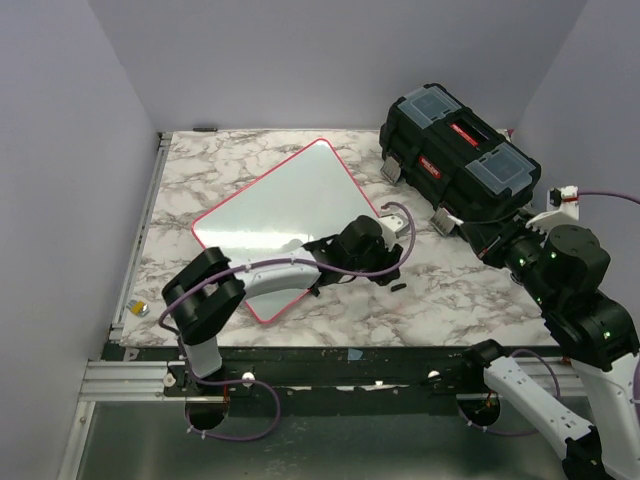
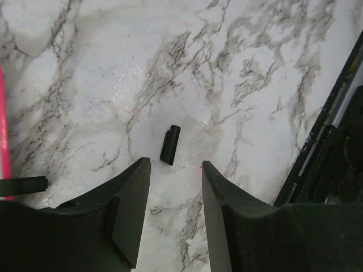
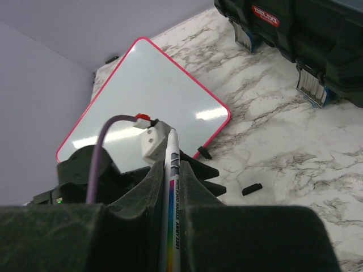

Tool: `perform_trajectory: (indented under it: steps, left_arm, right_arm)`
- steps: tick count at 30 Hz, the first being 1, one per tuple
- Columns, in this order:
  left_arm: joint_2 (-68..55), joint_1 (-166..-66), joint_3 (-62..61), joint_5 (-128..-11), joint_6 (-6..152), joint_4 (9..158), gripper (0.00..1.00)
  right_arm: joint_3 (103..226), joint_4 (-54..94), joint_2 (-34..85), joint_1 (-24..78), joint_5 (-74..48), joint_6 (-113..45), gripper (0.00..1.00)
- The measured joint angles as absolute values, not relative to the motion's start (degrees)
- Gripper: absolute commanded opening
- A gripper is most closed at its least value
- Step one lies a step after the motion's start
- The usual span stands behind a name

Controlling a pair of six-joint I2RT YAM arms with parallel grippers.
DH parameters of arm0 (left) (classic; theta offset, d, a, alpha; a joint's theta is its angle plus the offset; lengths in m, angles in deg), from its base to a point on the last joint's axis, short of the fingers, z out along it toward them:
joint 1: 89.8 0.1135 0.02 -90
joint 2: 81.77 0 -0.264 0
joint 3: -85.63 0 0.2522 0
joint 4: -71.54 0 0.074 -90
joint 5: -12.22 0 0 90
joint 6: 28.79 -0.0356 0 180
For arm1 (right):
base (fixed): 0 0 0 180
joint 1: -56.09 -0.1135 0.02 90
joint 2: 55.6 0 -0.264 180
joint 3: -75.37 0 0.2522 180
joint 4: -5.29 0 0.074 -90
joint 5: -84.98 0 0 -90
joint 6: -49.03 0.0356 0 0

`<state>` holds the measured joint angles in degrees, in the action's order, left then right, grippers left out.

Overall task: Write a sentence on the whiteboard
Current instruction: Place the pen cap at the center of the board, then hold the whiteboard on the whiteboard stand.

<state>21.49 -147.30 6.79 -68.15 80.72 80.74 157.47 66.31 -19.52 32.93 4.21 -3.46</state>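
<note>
So far nothing is written: the whiteboard (image 1: pixel 290 205) lies left of the middle of the table (image 1: pixel 420 310), blank (only lamp glare on it), so the whole sentence is left. Just right of it, the left gripper (image 2: pixel 176 164) hangs with jaws apart and empty, a small black cap (image 2: pixel 169 145) just beyond them. Further right, the right gripper (image 3: pixel 171 164) is clamped on a marker (image 3: pixel 172 187). The toolbox (image 1: pixel 460 150) at the far right is shut, its contents hidden.

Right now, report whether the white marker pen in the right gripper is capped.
Uncapped: the end of the white marker pen past the right gripper is bare, and a small black cap lies loose on the marble table.
</note>
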Motion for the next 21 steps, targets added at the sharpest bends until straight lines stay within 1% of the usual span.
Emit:
perform_trajectory:
  steps: [7,10,17,20,21]
  left_arm:
    - [8.8,-145.4,9.5,-68.2,76.9,82.7,0.48]
    - [2.3,-143.2,11.2,-68.6,75.0,85.5,0.51]
    - [-9.3,-136.4,12.7,-70.5,71.8,94.1,0.52]
    - [-13.1,-132.9,12.6,-71.8,70.8,97.9,0.59]
    - [-14.4,-131.5,12.6,-72.5,70.5,99.3,0.6]
  right_arm:
    - [158.4,66.3,-18.8,32.9,4.2,-3.5,0.01]
    - [158.6,66.3,-18.4,32.9,4.2,-3.5,0.01]
    - [158.6,65.5,-16.6,32.9,2.8,-3.5,0.01]
    - [158.6,64.8,-16.0,32.9,1.8,-3.5,0.01]
    - [158.6,64.7,-15.9,32.9,1.6,-3.5,0.01]
